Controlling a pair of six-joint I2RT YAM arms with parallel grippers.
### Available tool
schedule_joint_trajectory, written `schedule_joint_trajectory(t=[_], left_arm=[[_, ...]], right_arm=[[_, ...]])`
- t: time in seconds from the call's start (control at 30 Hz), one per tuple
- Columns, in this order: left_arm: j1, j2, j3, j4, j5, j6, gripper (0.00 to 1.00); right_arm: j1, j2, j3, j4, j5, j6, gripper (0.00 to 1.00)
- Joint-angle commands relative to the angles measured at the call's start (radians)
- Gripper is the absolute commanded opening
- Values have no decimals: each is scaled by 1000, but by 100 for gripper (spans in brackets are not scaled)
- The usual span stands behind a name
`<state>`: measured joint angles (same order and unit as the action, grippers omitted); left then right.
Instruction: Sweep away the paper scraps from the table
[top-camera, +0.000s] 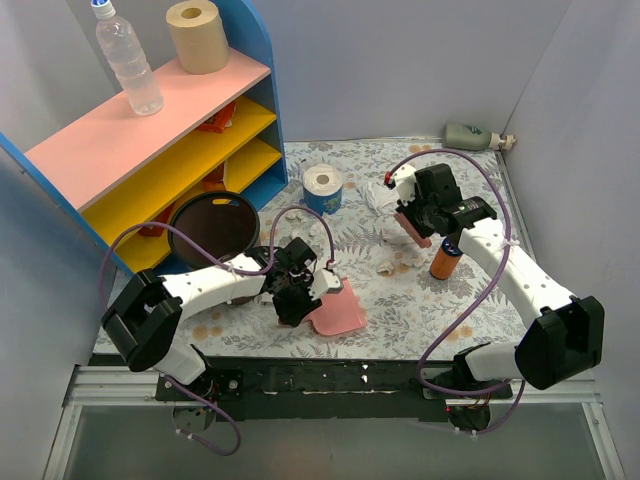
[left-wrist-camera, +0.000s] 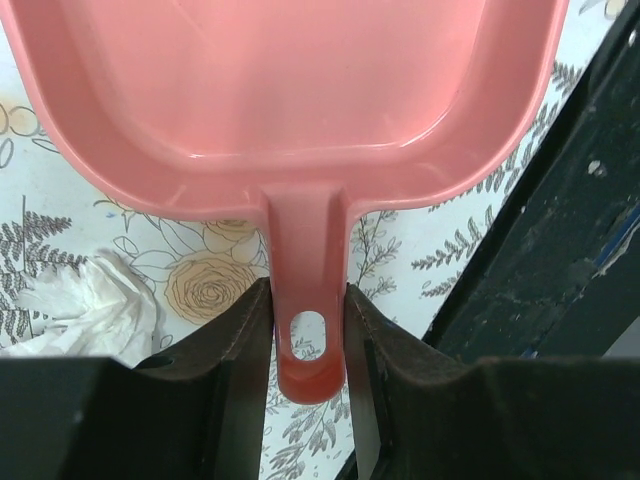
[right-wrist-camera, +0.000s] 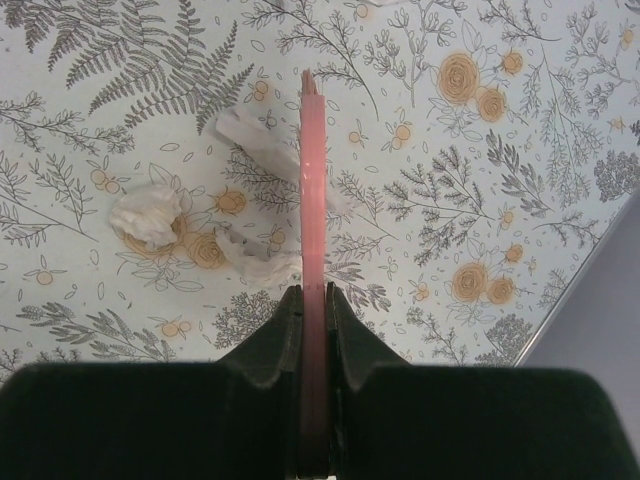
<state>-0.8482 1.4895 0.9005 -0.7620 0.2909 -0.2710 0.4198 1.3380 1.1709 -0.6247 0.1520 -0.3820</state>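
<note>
The paper scraps (right-wrist-camera: 150, 215) lie loose on the table (right-wrist-camera: 500, 150), mostly between your two arms, with one just beside the handle of the pink dustpan (left-wrist-camera: 300, 90). Your right end effector (right-wrist-camera: 313, 300) is clenched on a thin pink scraper (right-wrist-camera: 312, 180) held above the scraps, presumably to push them; your left end effector (left-wrist-camera: 310, 330) grasps the pink dustpan by its handle, presumably to receive them. An orange bottle (top-camera: 445, 260) close by the right arm and a toilet-paper roll (top-camera: 322, 187) behind may obstruct the stroke
</note>
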Motion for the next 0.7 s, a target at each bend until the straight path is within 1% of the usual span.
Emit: schedule_joint_trajectory(t=[0.0,0.03,0.07,0.13,0.17,0.23,0.4,0.5,0.67], left_arm=[[-2,6,44,85,-2,-85,11],[-2,8,49,89,-2,-92,14],[-2,11,58,92,-7,-102,23],[-2,15,67,107,-19,-109,32],[-2,18,72,109,-19,-109,39],[-2,29,84,109,-27,-108,43],[-2,15,74,109,-27,-99,59],[-2,-8,51,112,-10,-96,63],[-2,-21,2,125,-30,-82,65]], right_arm=[[-3,1,38,36,63,17,1],[-3,0,30,37,69,14,1],[-3,-5,27,39,69,12,1],[-3,-8,19,40,70,17,1],[-3,-11,10,46,67,22,1],[-3,-11,4,46,64,25,1],[-3,0,19,39,41,31,1],[-3,0,35,36,37,29,1],[-4,-20,29,19,32,22,1]])
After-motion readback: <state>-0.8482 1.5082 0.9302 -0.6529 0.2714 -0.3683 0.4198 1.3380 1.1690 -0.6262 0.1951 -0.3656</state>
